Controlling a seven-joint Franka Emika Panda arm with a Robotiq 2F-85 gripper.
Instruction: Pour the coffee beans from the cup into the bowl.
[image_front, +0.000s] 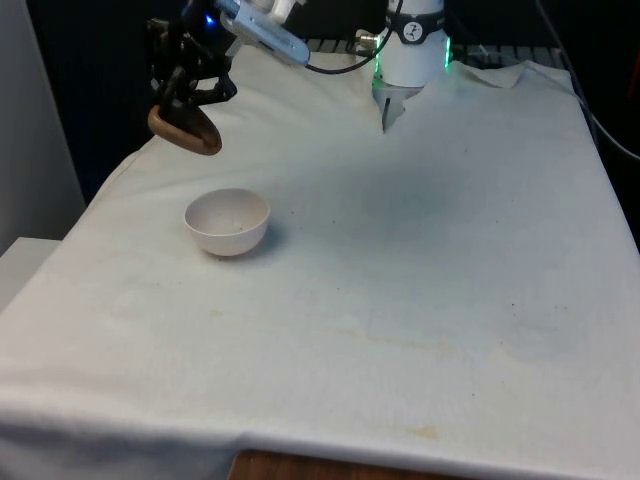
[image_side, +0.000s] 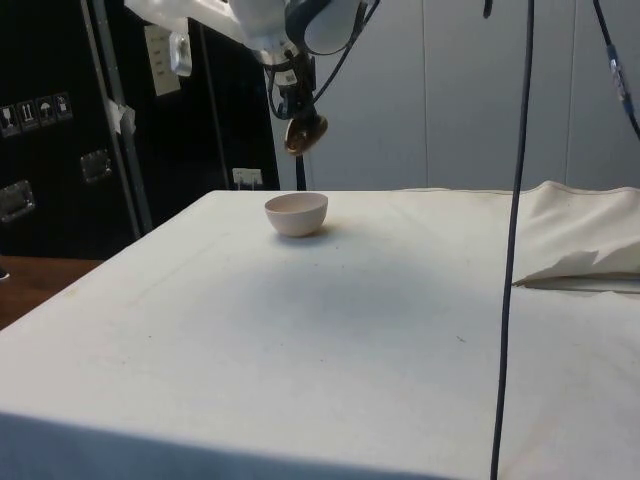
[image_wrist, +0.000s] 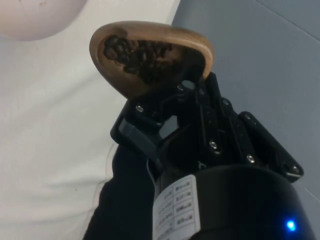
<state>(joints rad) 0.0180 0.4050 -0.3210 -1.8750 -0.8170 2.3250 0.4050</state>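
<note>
Wrist view has the cup (image_wrist: 150, 57) close up: a brown wooden thing, tipped well over, dark coffee beans (image_wrist: 137, 54) banked toward its low lip but not falling yet as far as I can see. The gripper (image_front: 183, 95) is pinched on the cup's rim, one finger inside and one outside (hard to be sure of the exact bite, the black linkage hides it).

From the front, the cup hangs in the air above the cloth, toward the front view's left and about level with the bowl (image_front: 227, 221) front to back, not directly over it. The side view puts the cup (image_side: 305, 133) above the bowl (image_side: 296, 213), well apart in height, approx in line.

The bowl is a pale, small, round thing and sits upright on the white cloth (image_front: 400, 260) near the table's edge on the front view's left. I can't make out beans inside it.

Risk as I judge it: the tilt is already steep while the cup looks off-centre from the bowl, so beans could spill short onto the cloth, bounce and roll off the nearby edge. Dropped from that height, they may also hop out of a shallow bowl.
</note>
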